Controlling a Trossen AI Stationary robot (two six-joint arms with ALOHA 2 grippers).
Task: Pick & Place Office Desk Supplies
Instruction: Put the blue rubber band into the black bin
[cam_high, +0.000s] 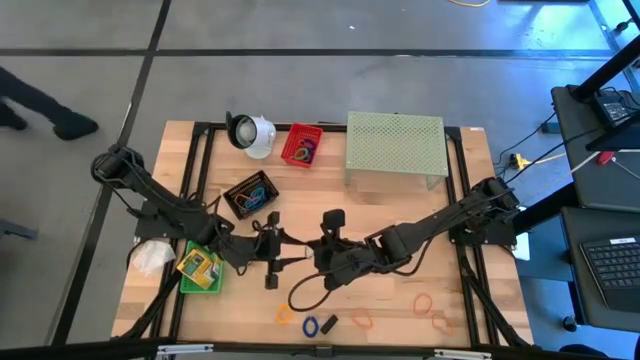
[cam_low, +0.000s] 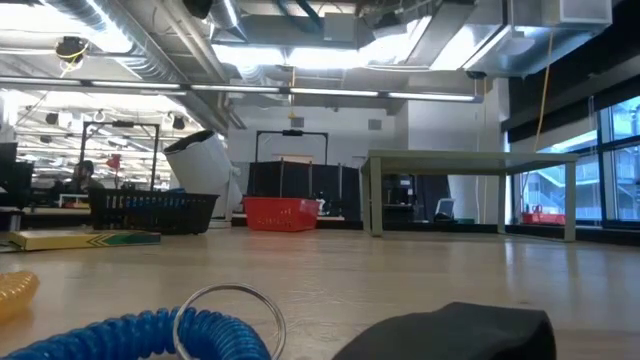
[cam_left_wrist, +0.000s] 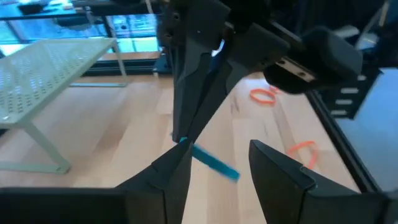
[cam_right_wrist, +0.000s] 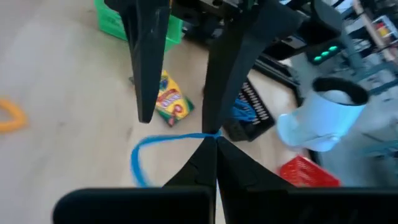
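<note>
Pale slatted wooden desk; perforated green mesh stand at one o'clock. Mid-desk the two end effectors meet nose to nose. Right end effector, fingers pressed together, pinches a thin blue rubber-band loop. Left end effector stands parted around that band.

Wooden tabletop scattered with small items btwn arms & front edge, pale green mesh stand blocks rear right, black wire basket & red plastic basket crowd rear left.

Readable text, crayon box print "Crayola"
</note>
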